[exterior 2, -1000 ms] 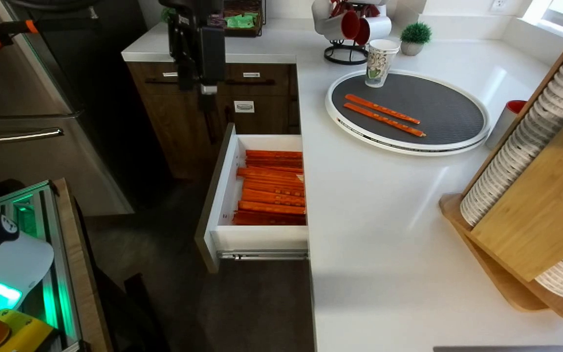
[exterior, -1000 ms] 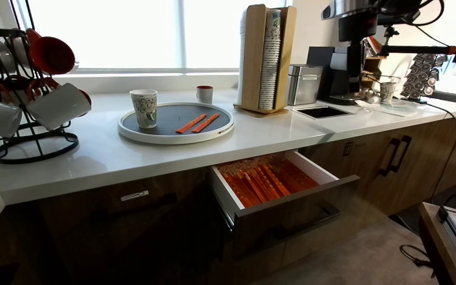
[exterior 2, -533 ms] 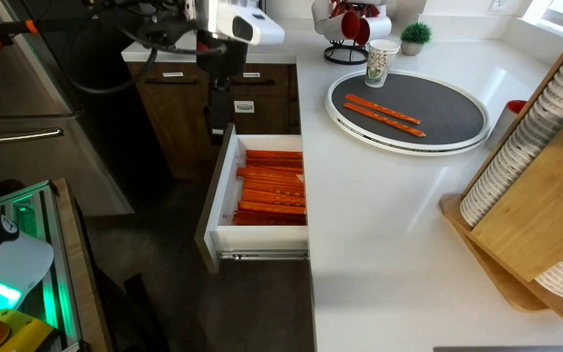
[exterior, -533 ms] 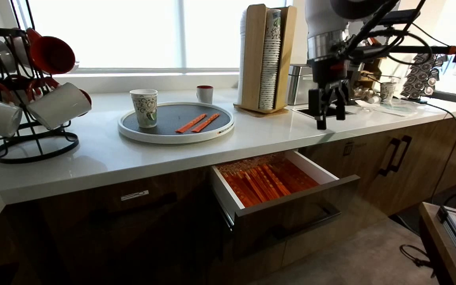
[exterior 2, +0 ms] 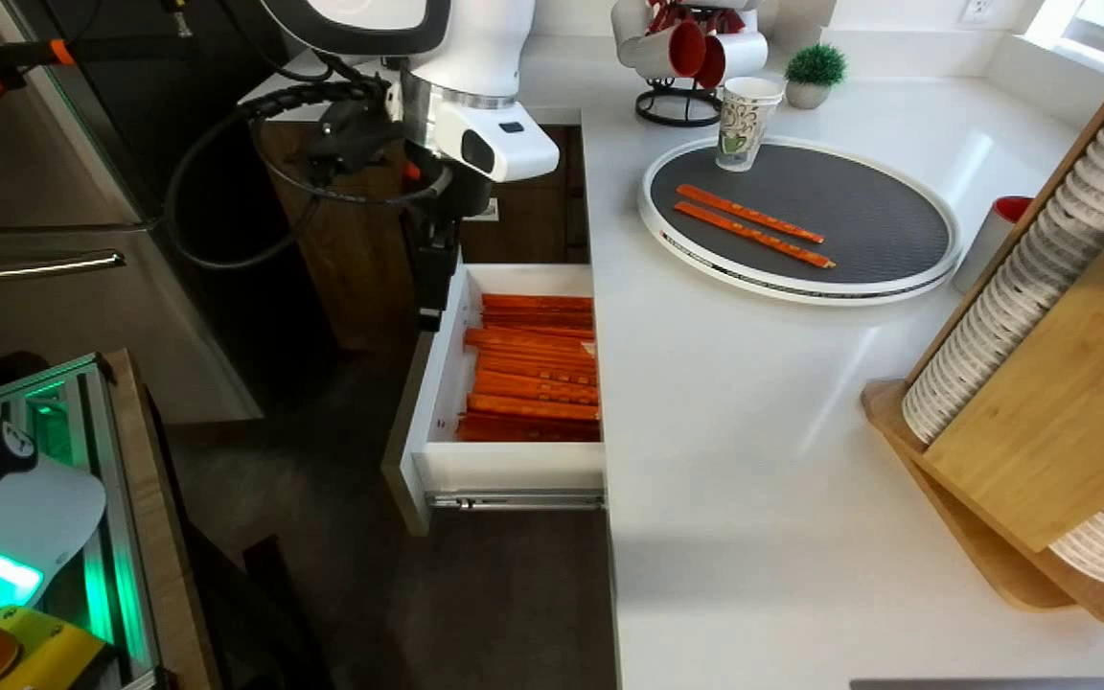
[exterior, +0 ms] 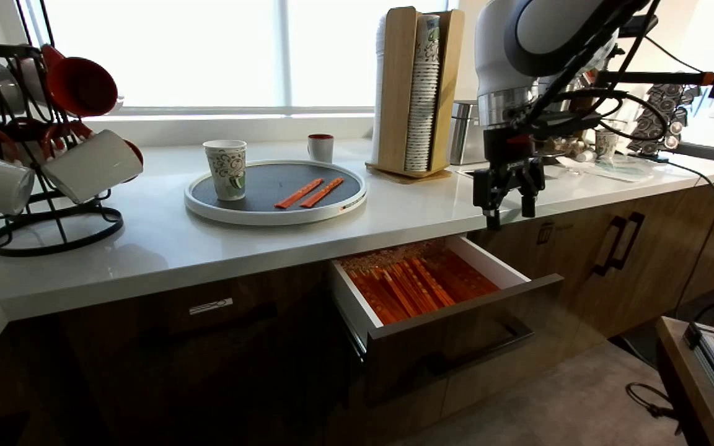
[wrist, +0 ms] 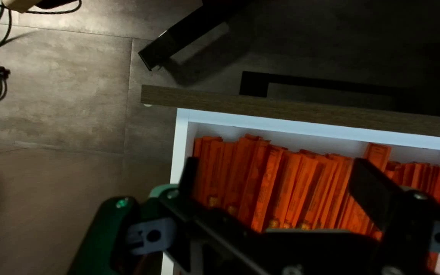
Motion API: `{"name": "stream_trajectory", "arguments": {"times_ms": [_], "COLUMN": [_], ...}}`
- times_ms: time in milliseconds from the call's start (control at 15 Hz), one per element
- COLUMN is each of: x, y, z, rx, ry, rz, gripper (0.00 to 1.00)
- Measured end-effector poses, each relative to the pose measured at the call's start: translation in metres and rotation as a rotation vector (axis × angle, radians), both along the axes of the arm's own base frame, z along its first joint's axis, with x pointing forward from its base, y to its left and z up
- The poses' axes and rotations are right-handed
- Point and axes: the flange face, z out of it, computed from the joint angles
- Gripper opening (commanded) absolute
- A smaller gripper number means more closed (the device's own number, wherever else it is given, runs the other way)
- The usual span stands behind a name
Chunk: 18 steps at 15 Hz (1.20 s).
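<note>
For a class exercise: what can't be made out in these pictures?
Rear of the white brown-fronted drawer, wrist view: hidden by the black two-fingered tool.
Print on the long orange packets: too small to read in any view.
Black wire mug rack: cut off by the left edge in an exterior view.
White red-lined mug: partly behind the tan wooden cup holder in an exterior view.

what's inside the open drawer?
Slim orange packets lie side by side in the drawer. Whatever is beneath them is covered, and the rear of the drawer is hidden under the counter.
</note>
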Motion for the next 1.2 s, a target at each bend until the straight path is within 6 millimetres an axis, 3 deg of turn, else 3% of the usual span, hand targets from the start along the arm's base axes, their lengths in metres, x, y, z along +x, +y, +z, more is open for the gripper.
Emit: {"name": "stream_trajectory", "arguments": {"times_ms": [200, 533, 867, 1200], "x": [0.014, 0.032, 0.038, 0.038], "y": [0.002, 0.003, 0.000, 0.000], "z": [-0.012, -0.061, -0.107, -0.117], "rx": [0.026, 0.086, 0.036, 0.034], "ry": [-0.088, -0.224, -0.278, -0.268], "rz": [-0.034, -0.072, -0.045, -0.043], "gripper": [1.00, 1.00, 1.00, 1.00]}}
